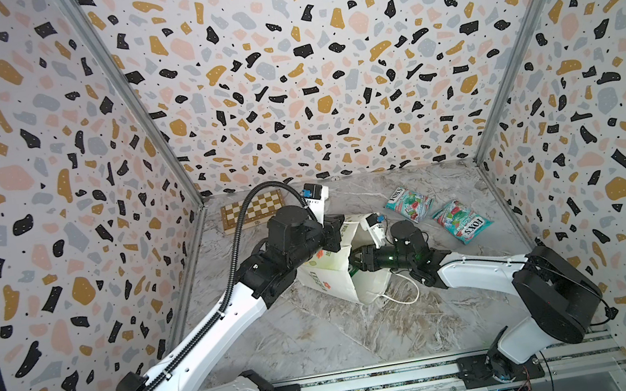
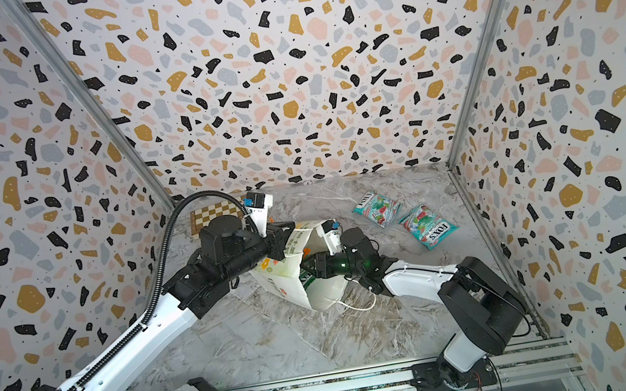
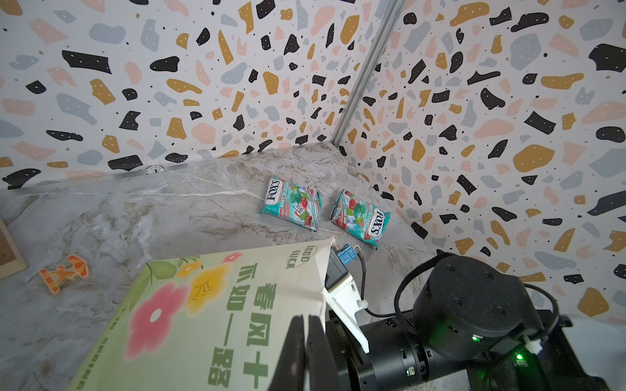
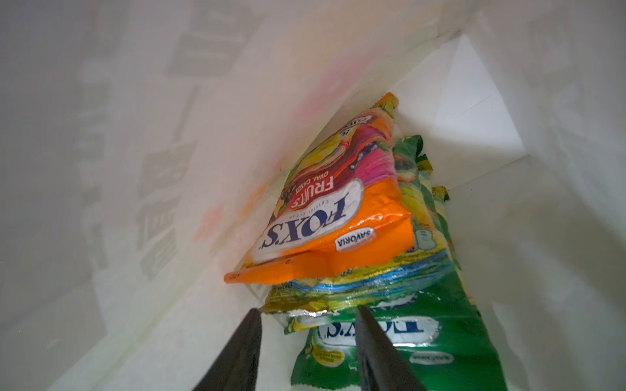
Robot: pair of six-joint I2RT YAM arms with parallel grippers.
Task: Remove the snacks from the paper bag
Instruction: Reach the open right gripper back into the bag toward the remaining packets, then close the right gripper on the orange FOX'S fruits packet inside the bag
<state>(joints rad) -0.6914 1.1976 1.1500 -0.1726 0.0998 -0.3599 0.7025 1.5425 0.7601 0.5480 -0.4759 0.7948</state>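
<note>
The white paper bag (image 1: 327, 276) (image 2: 279, 273) lies tipped over mid-table, its flowered front facing up (image 3: 203, 304). My left gripper (image 1: 336, 235) (image 3: 306, 320) is shut on the bag's upper rim and holds its mouth up. My right gripper (image 1: 357, 263) (image 4: 308, 309) reaches inside the bag, open, with its tips on either side of the near edge of a yellow-green packet (image 4: 355, 287). That packet lies on a green packet (image 4: 406, 342). An orange snack packet (image 4: 332, 216) leans on top of them. Two teal snack packets (image 1: 409, 204) (image 1: 461, 222) lie on the table at the far right.
A chessboard (image 1: 252, 209) lies in the far left corner, with a small orange item (image 3: 64, 270) near it. The bag's cord handle (image 1: 402, 296) trails on the marble in front. Patterned walls close in three sides; the arms' rail (image 1: 373, 383) runs along the front.
</note>
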